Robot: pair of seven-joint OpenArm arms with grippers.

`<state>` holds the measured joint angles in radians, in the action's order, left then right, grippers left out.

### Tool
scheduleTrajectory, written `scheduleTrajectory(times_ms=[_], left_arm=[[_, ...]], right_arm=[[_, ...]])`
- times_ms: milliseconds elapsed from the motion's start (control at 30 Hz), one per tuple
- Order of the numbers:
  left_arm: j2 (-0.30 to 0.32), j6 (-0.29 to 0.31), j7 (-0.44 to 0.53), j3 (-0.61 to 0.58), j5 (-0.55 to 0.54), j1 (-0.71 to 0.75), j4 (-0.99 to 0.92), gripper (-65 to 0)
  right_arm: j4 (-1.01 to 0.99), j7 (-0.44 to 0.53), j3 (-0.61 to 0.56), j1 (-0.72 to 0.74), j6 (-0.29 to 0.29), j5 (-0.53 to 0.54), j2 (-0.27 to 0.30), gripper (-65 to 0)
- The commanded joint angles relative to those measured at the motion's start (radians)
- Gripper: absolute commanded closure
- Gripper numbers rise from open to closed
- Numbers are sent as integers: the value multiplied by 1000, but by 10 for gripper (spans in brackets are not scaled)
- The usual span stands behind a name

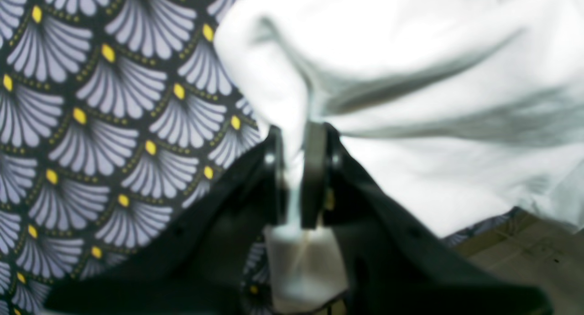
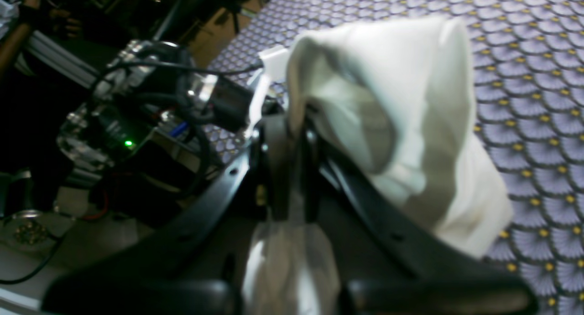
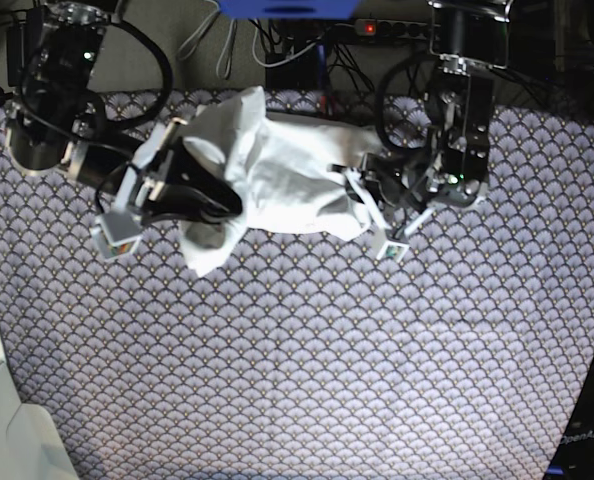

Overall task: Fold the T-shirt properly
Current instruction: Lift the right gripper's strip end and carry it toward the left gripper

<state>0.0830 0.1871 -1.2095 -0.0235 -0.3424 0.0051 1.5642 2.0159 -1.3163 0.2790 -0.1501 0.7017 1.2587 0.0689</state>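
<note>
White cloth T-shirt (image 3: 277, 180) stretches sideways across the table, left tool (image 3: 362, 195) and right tool (image 3: 232, 205) each clenching an end

T-shirt (image 3: 287, 185): bunched, stretched between both arms, at worktop (image 3: 307, 380) far edge | right pincer (image 3: 227, 205): at T-shirt's left end | left pincer (image 3: 362, 195): at T-shirt's right end
</note>
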Motion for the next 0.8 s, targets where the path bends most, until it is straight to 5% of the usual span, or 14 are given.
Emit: scheduleTrajectory(times_ms=[0,400,767], left_arm=[[-1,-2,-20,-2,10,0,6,-5],[-29,-2,-33,-2,10,12,11,-5],[-41,-2,-34,-2,13,31,74,-5]], right_arm=[[13,37,-10,13,-4,17,1,0],[-62,263,-326,33,-4,-339,-21,0],[-284,318,-352,139,-4,-370,-8,0]])
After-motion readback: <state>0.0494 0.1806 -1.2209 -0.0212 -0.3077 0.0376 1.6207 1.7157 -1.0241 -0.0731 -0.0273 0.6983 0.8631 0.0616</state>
